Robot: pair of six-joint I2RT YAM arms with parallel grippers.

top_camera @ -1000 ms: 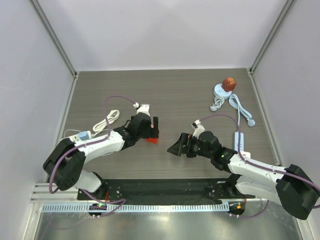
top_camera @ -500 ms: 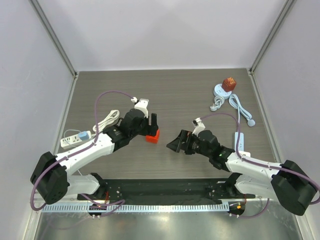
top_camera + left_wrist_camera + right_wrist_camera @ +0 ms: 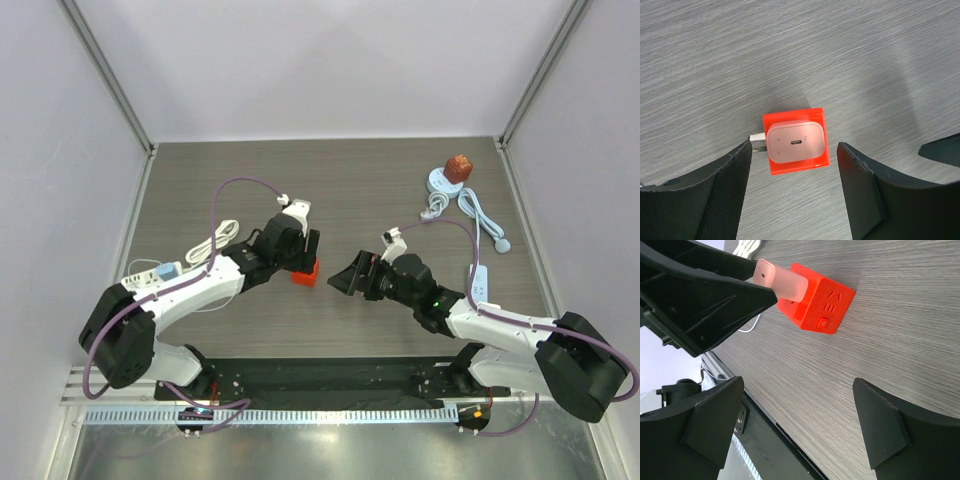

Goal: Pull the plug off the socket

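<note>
Left tool [image 3: 794,150] brackets the red cube socket [image 3: 795,115] and its white rounded plug [image 3: 794,142], with narrow bare gaps on both sides. Open grey wood-grain tabletop [image 3: 900,315] separates the socket from the right tool [image 3: 797,381]. The white coiled cable [image 3: 215,240] lies well apart.

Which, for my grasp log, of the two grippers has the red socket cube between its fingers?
The left gripper: its open fingers flank the red socket cube and its plug. The right gripper, also open, only faces the cube from apart.

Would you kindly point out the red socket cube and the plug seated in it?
red socket cube [image 3: 828,306], right wrist view, side face bearing the switch.
plug [image 3: 794,142], left wrist view, top face at its port.
</note>
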